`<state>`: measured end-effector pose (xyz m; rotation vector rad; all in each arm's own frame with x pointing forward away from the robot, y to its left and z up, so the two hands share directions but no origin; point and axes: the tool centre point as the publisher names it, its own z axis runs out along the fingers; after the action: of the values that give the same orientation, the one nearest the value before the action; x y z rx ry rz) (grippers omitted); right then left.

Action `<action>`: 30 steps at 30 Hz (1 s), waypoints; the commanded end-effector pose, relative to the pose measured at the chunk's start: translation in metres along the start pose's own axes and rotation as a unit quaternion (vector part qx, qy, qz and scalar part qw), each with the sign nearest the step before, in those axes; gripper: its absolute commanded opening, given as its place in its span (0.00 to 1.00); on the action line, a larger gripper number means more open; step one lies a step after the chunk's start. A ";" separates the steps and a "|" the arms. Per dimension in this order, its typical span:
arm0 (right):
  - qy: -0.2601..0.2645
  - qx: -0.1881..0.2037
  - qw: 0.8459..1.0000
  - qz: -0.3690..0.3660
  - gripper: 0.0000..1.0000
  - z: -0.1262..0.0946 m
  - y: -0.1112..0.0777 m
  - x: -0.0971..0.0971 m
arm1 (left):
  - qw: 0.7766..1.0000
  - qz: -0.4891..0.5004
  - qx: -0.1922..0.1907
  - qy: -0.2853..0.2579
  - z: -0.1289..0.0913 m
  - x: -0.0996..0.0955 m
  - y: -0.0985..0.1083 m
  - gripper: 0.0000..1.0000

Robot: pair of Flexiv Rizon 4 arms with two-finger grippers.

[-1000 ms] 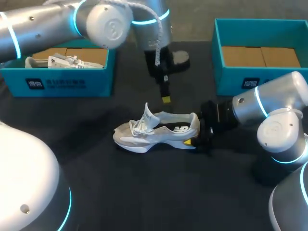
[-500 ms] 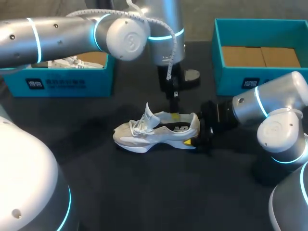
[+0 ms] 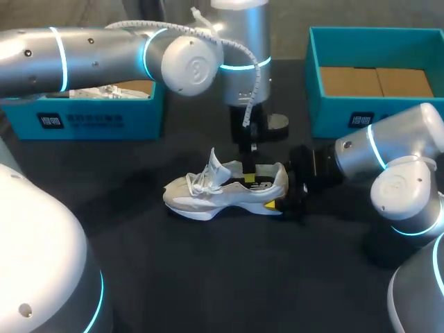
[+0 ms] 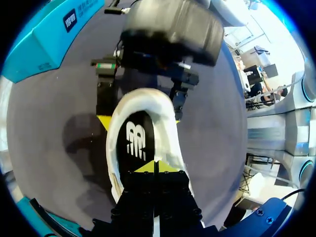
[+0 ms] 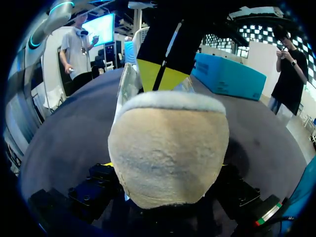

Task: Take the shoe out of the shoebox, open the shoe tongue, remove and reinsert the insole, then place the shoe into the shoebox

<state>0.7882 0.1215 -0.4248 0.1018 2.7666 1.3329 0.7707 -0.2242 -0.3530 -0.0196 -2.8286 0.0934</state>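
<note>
Main risk: left fingers (image 3: 248,173) are down inside the shoe (image 3: 208,194) opening, tips pressed together right over the dark insole (image 4: 134,143). Can't tell if any insole edge is actually pinched between them. If they only skim the surface, a pull would likely come up empty. If they bite deep and the insole sticks, the whole shoe could lift or twist. Holding it down depends on the right fingers (image 3: 277,200), clamped on the heel from both sides. That grip is low and on padded fabric, so a hard upward tug might slip the heel out or tip the shoe onto its side. Second risk: both arms are crowded at the heel end, left tips just ahead of the right ones, so a slanted pull could knock the two together. The collar could also fold inward and trap the insole. Shoe: light grey and white sneaker, upright on its sole at the middle of the dark worktop (image 3: 208,277), toe toward my left, heel toward my right arm. Tongue (image 3: 215,165) is pulled up and stands nearly vertical, white laces (image 3: 201,182) loose in front of it. Opening is wide, insole lies flat inside with a white logo. Heel looks soft and fuzzy, pale cream. Shoe is outside both teal boxes: the shoebox (image 3: 333,114) to the right shows only a cardboard floor, while the left box (image 3: 90,121) holds another white shoe (image 3: 104,90).
</note>
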 end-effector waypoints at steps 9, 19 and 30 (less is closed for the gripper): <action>-0.001 0.002 1.000 0.000 0.00 0.002 0.000 0.000 | 1.000 0.000 -0.008 0.000 -0.002 0.000 -0.004 0.00; -0.001 0.002 1.000 0.000 0.00 0.002 0.000 0.000 | 0.999 0.028 -0.010 0.012 0.009 -0.002 -0.005 0.00; -0.001 0.002 1.000 0.000 0.00 0.002 0.000 0.000 | 0.997 0.073 -0.006 0.023 0.031 -0.005 0.002 0.00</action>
<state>0.7882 0.1215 -0.4248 0.1021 2.7665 1.3329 0.7652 -0.2234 -0.3774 -0.2222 -2.7894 0.0941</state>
